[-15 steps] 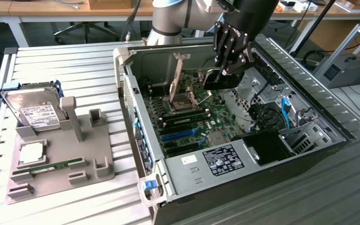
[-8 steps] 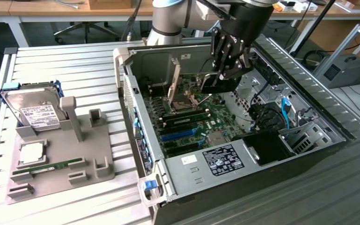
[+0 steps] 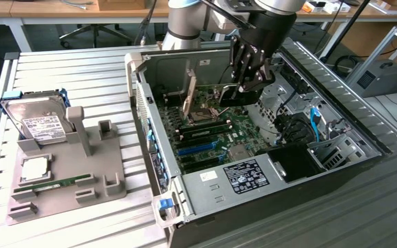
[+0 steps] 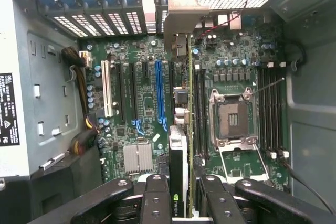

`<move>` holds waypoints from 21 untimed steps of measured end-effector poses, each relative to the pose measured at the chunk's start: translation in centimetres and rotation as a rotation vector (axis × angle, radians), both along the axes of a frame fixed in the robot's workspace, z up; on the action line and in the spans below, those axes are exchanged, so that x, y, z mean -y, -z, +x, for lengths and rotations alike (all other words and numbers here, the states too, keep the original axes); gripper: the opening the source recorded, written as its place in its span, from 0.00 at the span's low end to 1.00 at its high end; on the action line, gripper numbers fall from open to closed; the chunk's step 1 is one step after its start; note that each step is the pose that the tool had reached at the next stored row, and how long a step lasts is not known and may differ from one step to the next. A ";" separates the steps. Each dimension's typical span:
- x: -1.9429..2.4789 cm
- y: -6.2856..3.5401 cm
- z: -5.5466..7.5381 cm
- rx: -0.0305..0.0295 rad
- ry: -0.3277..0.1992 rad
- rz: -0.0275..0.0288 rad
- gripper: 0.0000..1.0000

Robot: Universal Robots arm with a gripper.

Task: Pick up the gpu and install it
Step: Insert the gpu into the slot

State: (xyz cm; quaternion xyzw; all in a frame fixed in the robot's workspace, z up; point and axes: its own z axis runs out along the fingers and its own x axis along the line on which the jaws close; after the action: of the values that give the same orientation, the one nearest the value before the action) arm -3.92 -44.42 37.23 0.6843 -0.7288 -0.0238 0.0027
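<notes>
gripper (image 3: pixel 243 89): you see fingers (image 4: pixel 156 200) partly closed, clamped on gpu (image 4: pixel 178 153) | gpu: edge-on between them, over motherboard (image 4: pixel 139 119), beside blue slot (image 4: pixel 159 95), bracket toward case (image 4: pixel 42 77) rear wall

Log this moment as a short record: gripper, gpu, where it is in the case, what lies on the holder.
gripper: gripper shut on the gpu, down inside the open computer case
gpu: on edge between the fingers, over the motherboard slots, metal bracket toward the rear openings
seated in slot: cannot tell
cpu socket: open, empty
holder, exterior view's left: holds a hard drive and a RAM stick
</notes>
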 end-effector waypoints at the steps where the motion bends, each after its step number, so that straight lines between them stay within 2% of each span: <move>1: 0.00 0.06 0.0 0.0000 0.000 -0.0001 0.27; 10: 0.00 0.64 -0.1 0.0000 0.000 -0.0003 0.27; 21: 0.00 2.13 -0.3 0.0000 0.000 -0.0008 0.27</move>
State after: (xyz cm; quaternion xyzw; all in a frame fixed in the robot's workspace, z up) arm -4.26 -44.42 35.10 0.6842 -0.7289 -0.0236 0.0030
